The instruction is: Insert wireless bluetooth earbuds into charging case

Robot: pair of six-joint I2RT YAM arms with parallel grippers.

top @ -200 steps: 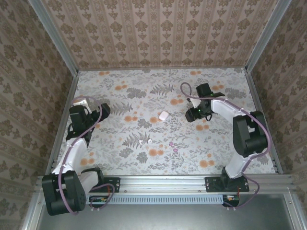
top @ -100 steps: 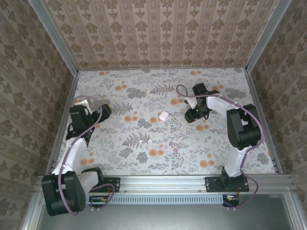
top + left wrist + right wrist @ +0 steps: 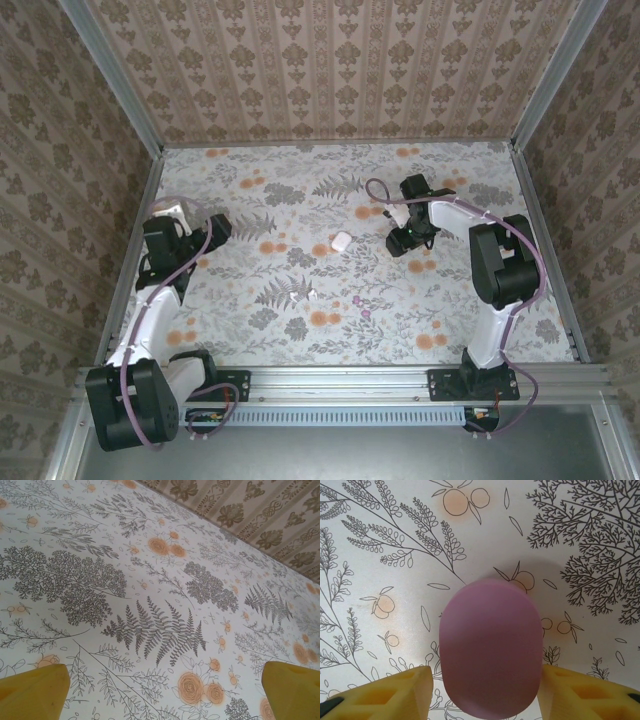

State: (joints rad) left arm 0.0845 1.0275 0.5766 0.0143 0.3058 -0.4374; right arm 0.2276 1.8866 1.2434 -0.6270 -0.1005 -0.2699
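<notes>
- Two grippers over the floral table (image 3: 300, 190), one per arm, only the right one low.
- On the left gripper (image 3: 162, 692): yellow fingers (image 3: 32, 690) spread to full width, bare fern-and-rose print between the tips.
- On the right gripper (image 3: 487, 695): yellow fingers (image 3: 385, 695) partway apart, bracketing a magenta oval lump (image 3: 490, 647).
- Lump dead centre between those fingers, smooth, blurred from closeness, soft shadow on the print just past its far end.
- One finger apparently flush against the lump's edge, thin sliver of table visible at the other. Clamped or merely straddling: cannot tell.
- Charging case (image 3: 341, 241): small pale pinkish-white rounded square, flat on the table. Off to the side of the right fingers toward the left arm, near them but clearly apart. Well apart from the left fingers. Lid position too small to make out.
- Earbuds (image 3: 354, 299): two tiny magenta specks, second one (image 3: 366, 313) just beside the first, loose on the print. Outside the case, on the arm-base side of it. Nearer the right fingers than the left, touching neither.
- Patterned wallpaper walls (image 3: 330, 70) on three sides of the table, well beyond both sets of fingers.
</notes>
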